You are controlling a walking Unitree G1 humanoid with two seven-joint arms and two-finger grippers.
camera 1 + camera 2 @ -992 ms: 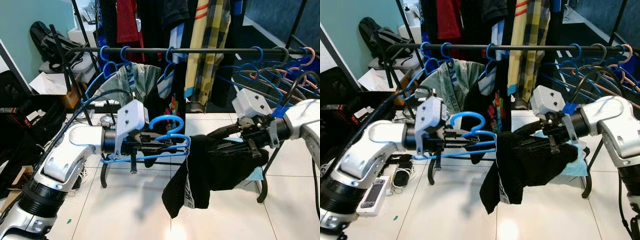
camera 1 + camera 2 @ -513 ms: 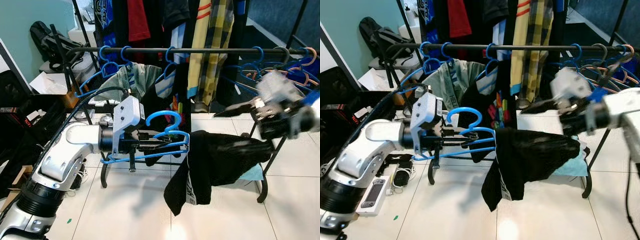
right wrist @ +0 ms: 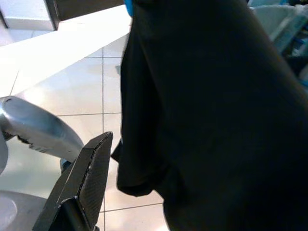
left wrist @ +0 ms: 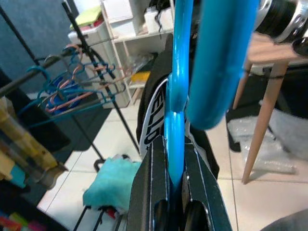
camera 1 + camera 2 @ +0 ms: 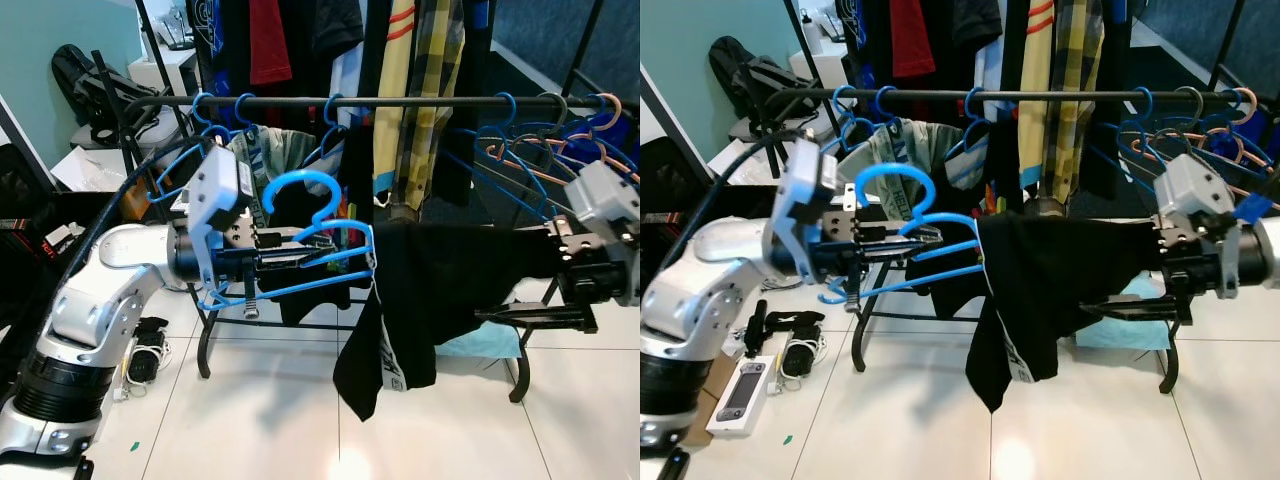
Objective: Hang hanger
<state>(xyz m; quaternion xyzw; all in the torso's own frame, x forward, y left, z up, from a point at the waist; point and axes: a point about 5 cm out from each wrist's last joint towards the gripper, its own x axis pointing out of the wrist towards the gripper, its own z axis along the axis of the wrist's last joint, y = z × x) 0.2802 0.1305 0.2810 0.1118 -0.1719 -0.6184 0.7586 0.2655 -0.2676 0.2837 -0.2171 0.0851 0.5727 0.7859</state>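
A blue plastic hanger (image 5: 300, 285) is held level in front of the black clothes rail (image 5: 440, 101), its hook (image 5: 300, 180) pointing up just below rail height. My left gripper (image 5: 330, 258) is shut on the hanger's middle; the left wrist view shows the hanger (image 4: 175, 96) pinched between the black fingers (image 4: 144, 192). A black garment (image 5: 440, 280) drapes over the hanger's right end and stretches right to my right gripper (image 5: 1095, 280). That gripper stands open: one finger (image 5: 530, 315) lies under the cloth, the other is hidden by it.
Several empty blue and orange hangers (image 5: 540, 150) crowd the rail's right end. Shirts hang on it at the left and middle. A teal cloth (image 5: 480, 345) lies low on the rack by its foot (image 5: 518, 385). A white device (image 5: 740, 390) lies on the tiled floor.
My left gripper has raised the hanger towards the rail. My right gripper moved from above the garment to its right side, and the cloth now spreads out flatter towards it.
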